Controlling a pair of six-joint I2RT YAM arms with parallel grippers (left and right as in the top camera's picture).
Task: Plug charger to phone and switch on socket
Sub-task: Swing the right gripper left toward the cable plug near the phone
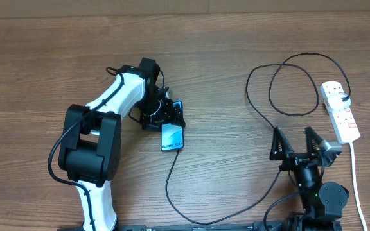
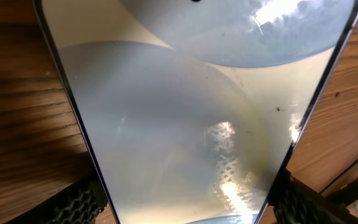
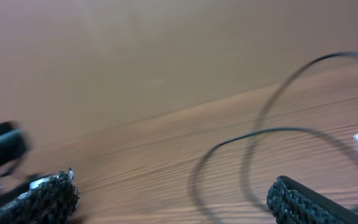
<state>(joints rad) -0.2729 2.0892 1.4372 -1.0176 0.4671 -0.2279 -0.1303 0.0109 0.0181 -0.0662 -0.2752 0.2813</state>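
The phone (image 1: 172,136) lies mid-table with its blue-white screen up. My left gripper (image 1: 166,118) is shut on its far end; in the left wrist view the phone's screen (image 2: 185,118) fills the frame between the two finger pads. The charger cable (image 1: 172,176) runs from the phone's near end, along the front edge, then loops up (image 1: 288,83) to the black plug in the white socket (image 1: 340,111) at the right. My right gripper (image 1: 296,142) is open and empty, left of the socket. The right wrist view shows blurred cable loops (image 3: 253,149) beyond its open fingers (image 3: 173,199).
The socket's white cord (image 1: 357,186) runs down the right side to the front edge. The left arm's white and black body (image 1: 95,141) stands at the left. The brown wooden table (image 1: 37,64) spans the view.
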